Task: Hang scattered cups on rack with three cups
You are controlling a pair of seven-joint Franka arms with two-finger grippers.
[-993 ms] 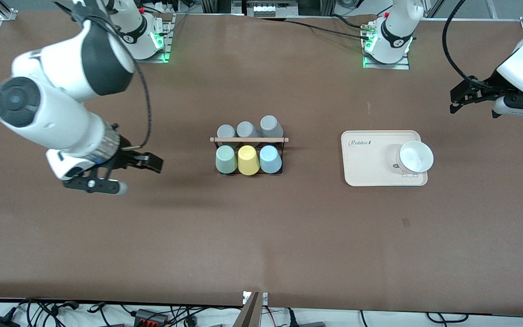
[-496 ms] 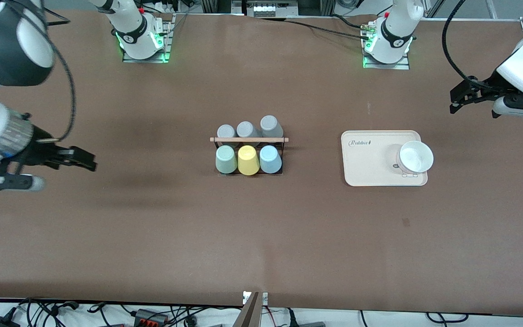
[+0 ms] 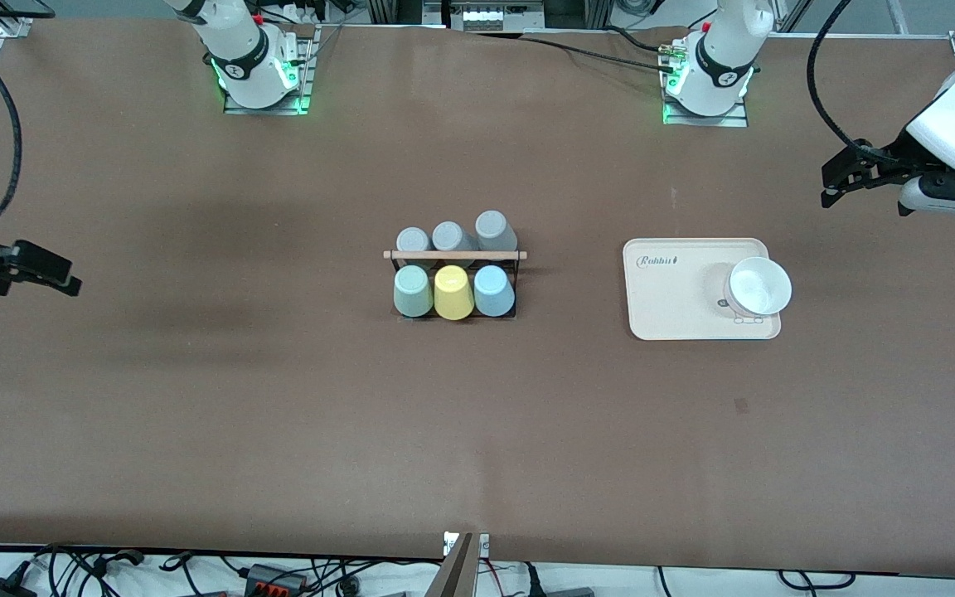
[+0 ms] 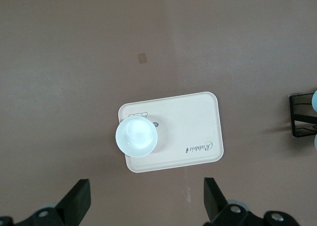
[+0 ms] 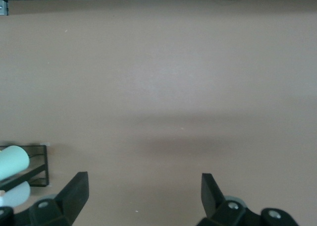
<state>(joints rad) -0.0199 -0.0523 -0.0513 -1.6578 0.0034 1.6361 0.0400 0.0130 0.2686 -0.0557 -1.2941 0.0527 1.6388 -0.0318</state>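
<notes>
The black wire rack (image 3: 519, 282) with its wooden rod (image 3: 454, 254) stands mid-table. On its side nearer the front camera hang the mint green cup (image 3: 413, 292), a yellow cup (image 3: 453, 293) and the light blue cup (image 3: 493, 291). Three grey cups (image 3: 450, 236) hang on its farther side. My right gripper (image 3: 63, 278) is open and empty, over bare table at the right arm's end. In the right wrist view its gripper (image 5: 142, 196) is wide open, with the rack (image 5: 43, 166) and mint cup (image 5: 12, 161) at the edge. My left gripper (image 3: 827, 186) waits open and empty; it also shows in the left wrist view (image 4: 146, 206).
A beige tray (image 3: 668, 298) with a white bowl (image 3: 758, 286) on it lies between the rack and the left arm's end. The left wrist view shows the tray (image 4: 188, 127), the bowl (image 4: 136, 137) and the rack's end (image 4: 302, 114).
My right arm has pulled away from the rack toward its own end of the table, gripper open and empty. The left arm and the cups have not moved.
</notes>
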